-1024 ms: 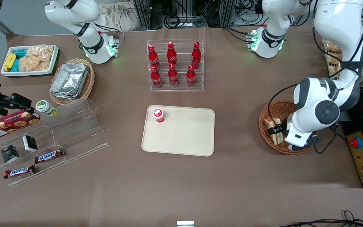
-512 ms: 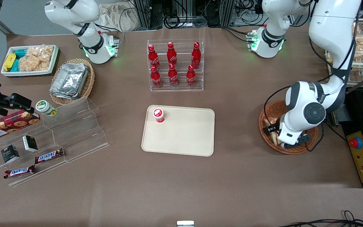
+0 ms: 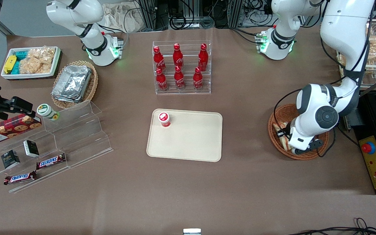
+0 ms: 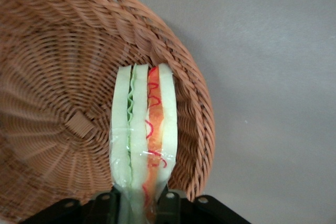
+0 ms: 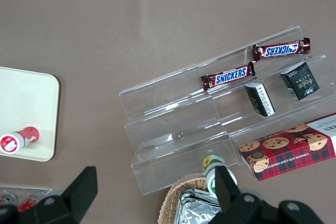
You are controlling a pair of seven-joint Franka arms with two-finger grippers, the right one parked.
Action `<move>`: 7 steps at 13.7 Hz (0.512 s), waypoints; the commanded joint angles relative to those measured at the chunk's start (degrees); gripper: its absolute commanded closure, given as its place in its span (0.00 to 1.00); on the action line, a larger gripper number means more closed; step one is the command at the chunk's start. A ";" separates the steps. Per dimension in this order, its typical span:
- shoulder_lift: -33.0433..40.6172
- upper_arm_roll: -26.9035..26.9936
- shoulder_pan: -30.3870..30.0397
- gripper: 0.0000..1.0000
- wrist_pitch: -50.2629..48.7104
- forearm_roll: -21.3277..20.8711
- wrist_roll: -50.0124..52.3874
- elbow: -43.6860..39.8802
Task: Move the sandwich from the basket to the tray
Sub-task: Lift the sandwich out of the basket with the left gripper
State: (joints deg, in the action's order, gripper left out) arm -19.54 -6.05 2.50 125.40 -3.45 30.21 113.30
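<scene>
Down in the wicker basket (image 4: 63, 77), the gripper (image 4: 140, 203) pinches the wrapped sandwich (image 4: 144, 129) between its fingers; grasping step, apparently; next, lift clear and carry to the beige tray (image 3: 191, 140).

The working arm's wrist is hiding most of the sandwich (image 3: 282, 137) and part of the basket (image 3: 277, 148) at its three o'clock side; the pincer (image 4: 140, 203) is being cut off at the wrist view's edge.
</scene>
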 commanded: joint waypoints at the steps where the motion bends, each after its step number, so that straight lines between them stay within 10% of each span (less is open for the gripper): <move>1: 8.36 -1.93 0.49 0.76 -11.36 -1.04 0.29 -4.73; 7: 11.72 -11.60 0.49 0.76 -36.24 -0.69 4.22 -26.50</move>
State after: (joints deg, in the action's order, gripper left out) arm -5.93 -14.94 2.82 95.11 -3.46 31.66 94.66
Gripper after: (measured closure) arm 0.758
